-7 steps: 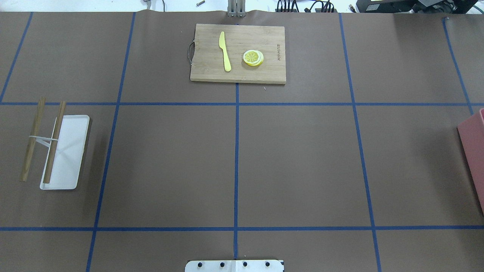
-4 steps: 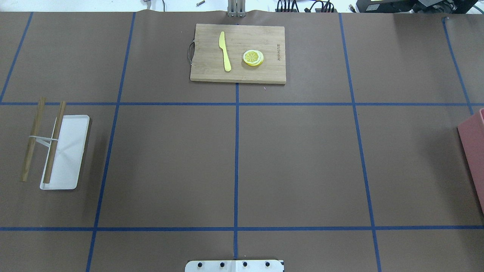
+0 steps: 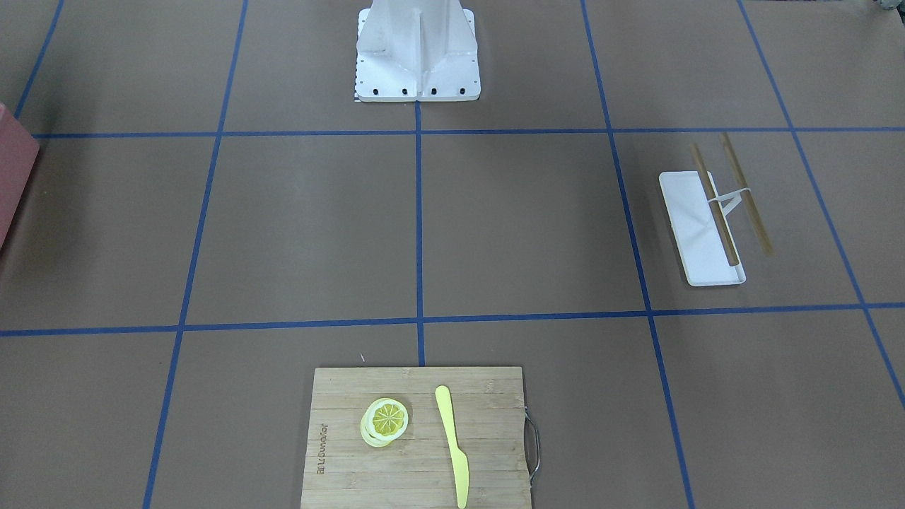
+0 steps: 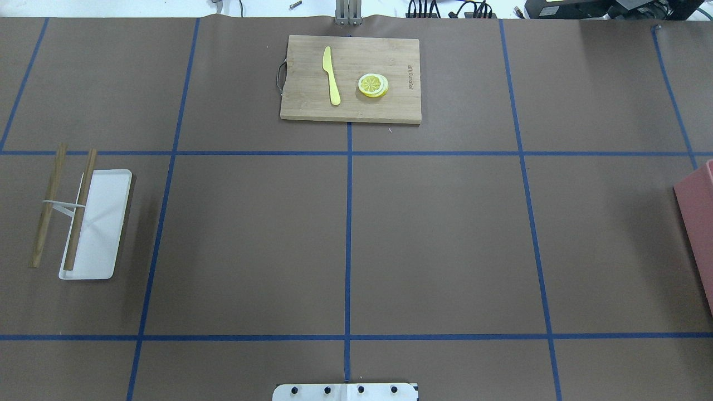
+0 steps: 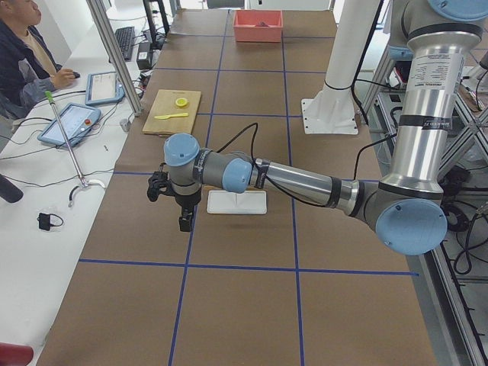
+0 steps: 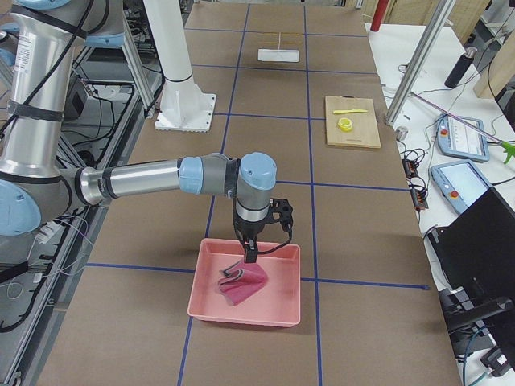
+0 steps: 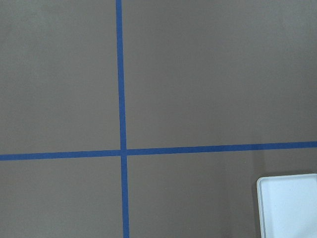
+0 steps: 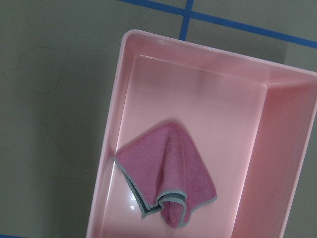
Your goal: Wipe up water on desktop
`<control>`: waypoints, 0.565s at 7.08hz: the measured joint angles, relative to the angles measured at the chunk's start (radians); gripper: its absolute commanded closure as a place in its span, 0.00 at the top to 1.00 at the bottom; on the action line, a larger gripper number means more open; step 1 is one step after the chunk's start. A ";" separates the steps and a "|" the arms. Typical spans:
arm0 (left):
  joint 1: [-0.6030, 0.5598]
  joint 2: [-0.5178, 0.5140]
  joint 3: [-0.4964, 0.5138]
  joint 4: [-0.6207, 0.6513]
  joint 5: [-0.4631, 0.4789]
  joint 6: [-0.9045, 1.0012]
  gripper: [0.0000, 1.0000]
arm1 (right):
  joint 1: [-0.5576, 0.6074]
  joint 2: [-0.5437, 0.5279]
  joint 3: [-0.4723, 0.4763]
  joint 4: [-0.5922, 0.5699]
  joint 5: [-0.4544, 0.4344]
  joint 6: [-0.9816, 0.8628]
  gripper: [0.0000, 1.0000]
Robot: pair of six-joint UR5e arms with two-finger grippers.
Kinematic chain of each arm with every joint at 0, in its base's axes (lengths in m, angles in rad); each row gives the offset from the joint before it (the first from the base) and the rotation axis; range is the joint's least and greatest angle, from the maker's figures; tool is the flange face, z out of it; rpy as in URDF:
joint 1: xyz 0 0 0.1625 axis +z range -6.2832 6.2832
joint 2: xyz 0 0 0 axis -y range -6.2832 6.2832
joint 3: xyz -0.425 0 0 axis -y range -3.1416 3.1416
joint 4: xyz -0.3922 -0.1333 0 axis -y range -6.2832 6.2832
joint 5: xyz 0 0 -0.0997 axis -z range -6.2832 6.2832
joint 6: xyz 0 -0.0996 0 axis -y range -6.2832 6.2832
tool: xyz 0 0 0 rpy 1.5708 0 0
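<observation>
The desktop (image 4: 445,239) is a flat brown surface crossed by blue tape lines; I see no clear water on it. A pink cloth (image 8: 166,173) lies crumpled in a pink bin (image 8: 292,148) at the table's right end. In the exterior right view my right gripper (image 6: 248,253) hangs just over the cloth (image 6: 245,285) in the bin (image 6: 205,310); I cannot tell whether it is open or shut. In the exterior left view my left gripper (image 5: 184,221) hovers over the desktop beside a white tray (image 5: 236,202); I cannot tell its state either.
A bamboo cutting board (image 4: 312,106) with a yellow knife (image 4: 332,78) and a lemon slice (image 4: 372,85) lies at the far centre. The white tray (image 4: 106,223) and two wooden sticks (image 4: 47,211) lie at the left. A person sits beyond the table's edge (image 5: 23,46).
</observation>
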 measured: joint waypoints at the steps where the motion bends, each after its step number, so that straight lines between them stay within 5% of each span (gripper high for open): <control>1: -0.011 0.003 0.002 0.001 0.000 0.010 0.98 | 0.000 0.012 -0.004 0.001 0.010 0.011 1.00; 4: -0.086 0.084 0.015 0.006 0.000 0.220 0.98 | 0.000 0.065 -0.042 0.002 0.033 0.075 1.00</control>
